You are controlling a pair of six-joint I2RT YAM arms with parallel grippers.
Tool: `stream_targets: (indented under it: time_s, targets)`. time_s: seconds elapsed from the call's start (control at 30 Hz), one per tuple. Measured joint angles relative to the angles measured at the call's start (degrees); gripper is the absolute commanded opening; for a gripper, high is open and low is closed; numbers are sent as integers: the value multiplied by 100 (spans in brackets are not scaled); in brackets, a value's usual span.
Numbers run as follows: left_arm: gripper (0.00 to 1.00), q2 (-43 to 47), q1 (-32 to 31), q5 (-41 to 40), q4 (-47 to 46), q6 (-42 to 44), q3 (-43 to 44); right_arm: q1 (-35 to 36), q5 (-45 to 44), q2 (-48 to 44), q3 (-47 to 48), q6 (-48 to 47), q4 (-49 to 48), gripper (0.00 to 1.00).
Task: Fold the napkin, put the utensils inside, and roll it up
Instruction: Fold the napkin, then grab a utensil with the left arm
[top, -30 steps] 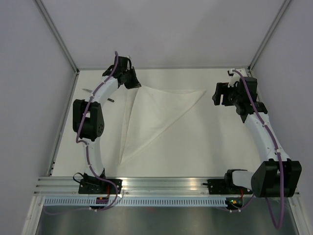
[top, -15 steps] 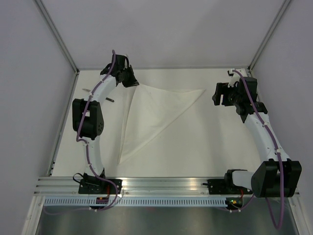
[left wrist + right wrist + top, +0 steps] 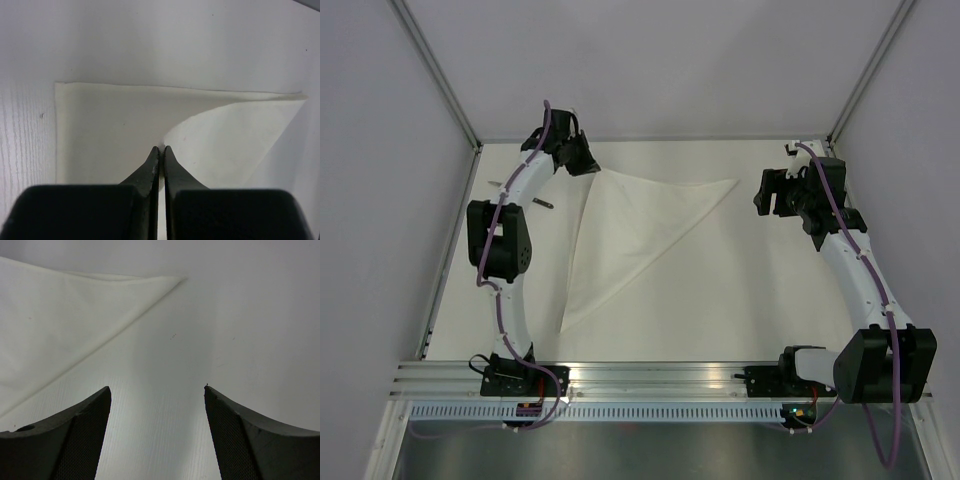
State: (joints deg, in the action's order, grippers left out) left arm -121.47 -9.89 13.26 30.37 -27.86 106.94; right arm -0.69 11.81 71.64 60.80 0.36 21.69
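The white napkin (image 3: 635,225) lies folded into a triangle on the table, its long edge running from the far right corner to the near left. My left gripper (image 3: 590,167) is shut on the napkin's far left corner. In the left wrist view the top layer (image 3: 235,135) curls up into the closed left gripper (image 3: 161,148). My right gripper (image 3: 763,193) is open, a little to the right of the napkin's far right tip (image 3: 175,280), with nothing in the right gripper (image 3: 157,388). One utensil with a dark handle lies left of the napkin, partly hidden by the left arm.
The left arm (image 3: 500,240) reaches along the table's left side, above the utensil. The right arm (image 3: 855,265) stands along the right side. Grey walls close in the table at the back and sides. A metal rail (image 3: 660,375) runs along the near edge.
My left gripper has drawn a little further back and left, pulling the napkin's far left corner with it. The right arm has stayed still.
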Motion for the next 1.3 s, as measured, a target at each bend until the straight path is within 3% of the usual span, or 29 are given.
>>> stream_targets:
  time_s: [0.8,0.93,1.03,1.07,1.17,1.3]
  targets:
    - [2,-533,232,55,94,9,400,0,15,76,0,0,17,81]
    - [13,-673,258,37,101,59,400,0,15,109,0,0,20,81]
    - [33,-732,306,28,85,96,411,0,22,140,0,0,20,81]
    - [49,-745,334,2,76,116,411,0,24,146,0,0,20,80]
    - [62,-772,457,-109,42,155,411,0,39,153,0,0,22,81]
    - [67,-787,704,-254,-83,164,411,0,50,155,0,-22,22,81]
